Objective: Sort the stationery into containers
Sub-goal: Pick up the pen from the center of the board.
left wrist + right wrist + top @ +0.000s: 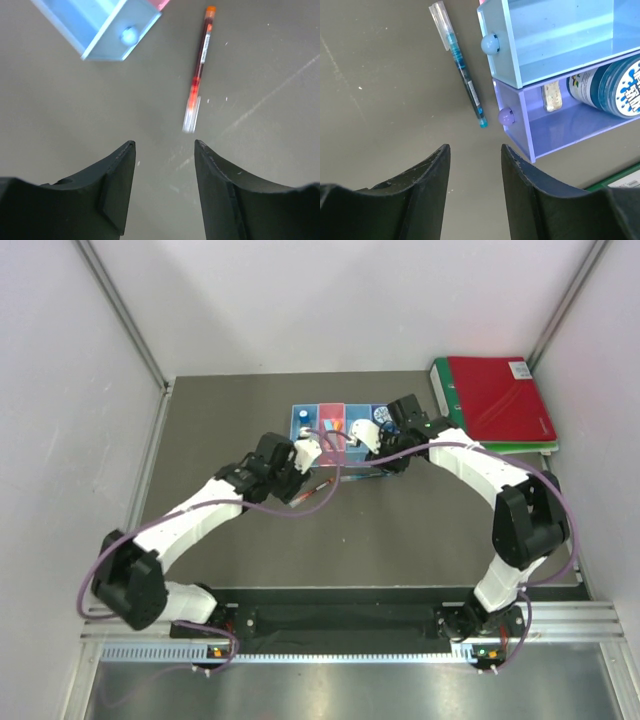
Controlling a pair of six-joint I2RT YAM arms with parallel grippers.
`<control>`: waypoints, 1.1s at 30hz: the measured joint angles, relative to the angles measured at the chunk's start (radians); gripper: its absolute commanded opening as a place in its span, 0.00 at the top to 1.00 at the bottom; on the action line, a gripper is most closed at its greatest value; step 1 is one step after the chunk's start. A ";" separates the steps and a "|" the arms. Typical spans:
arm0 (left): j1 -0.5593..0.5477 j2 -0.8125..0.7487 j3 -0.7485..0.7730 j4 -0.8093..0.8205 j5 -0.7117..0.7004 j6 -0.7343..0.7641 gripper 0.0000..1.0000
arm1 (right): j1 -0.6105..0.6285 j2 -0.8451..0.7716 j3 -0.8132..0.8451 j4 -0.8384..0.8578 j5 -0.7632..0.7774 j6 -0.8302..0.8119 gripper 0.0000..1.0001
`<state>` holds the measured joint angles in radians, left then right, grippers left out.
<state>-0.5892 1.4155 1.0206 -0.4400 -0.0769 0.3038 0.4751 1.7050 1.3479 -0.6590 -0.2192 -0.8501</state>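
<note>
Bright, even overhead light, soft faint shadows on the bench (400,530), glare along the metal rail (330,653), left wrist view blurred around the red pen (199,65), right wrist view sharp

The left tool (165,146) (jaws apart) hangs near a red pen (198,70).

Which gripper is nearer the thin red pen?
Left. The left gripper hangs just short of the thin red pen; the right gripper is beside the purple plastic bin.
</note>
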 measured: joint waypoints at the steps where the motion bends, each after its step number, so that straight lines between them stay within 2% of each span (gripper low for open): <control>1: 0.000 -0.042 -0.019 -0.001 -0.010 -0.006 0.41 | 0.001 0.000 -0.002 0.006 -0.002 -0.003 0.55; 6: -0.001 -0.236 -0.059 0.000 -0.087 -0.049 0.37 | 0.002 0.002 -0.013 0.019 -0.006 -0.006 0.55; 15: -0.001 -0.441 -0.135 -0.006 -0.192 -0.093 0.36 | 0.034 0.034 -0.013 0.025 -0.006 -0.014 0.55; 20: -0.001 -0.484 -0.144 -0.020 -0.216 -0.114 0.34 | 0.075 0.070 -0.013 0.032 -0.002 -0.023 0.55; 26: -0.001 -0.512 -0.141 -0.010 -0.222 -0.070 0.33 | 0.126 0.126 -0.005 0.050 0.009 -0.048 0.55; 33: -0.001 -0.510 -0.083 0.005 -0.217 -0.034 0.33 | 0.131 0.248 0.064 0.065 0.017 -0.064 0.55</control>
<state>-0.5900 0.9054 0.9375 -0.4355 -0.2935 0.2703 0.6064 1.9533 1.4120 -0.5941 -0.2024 -0.9138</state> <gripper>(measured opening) 0.668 0.450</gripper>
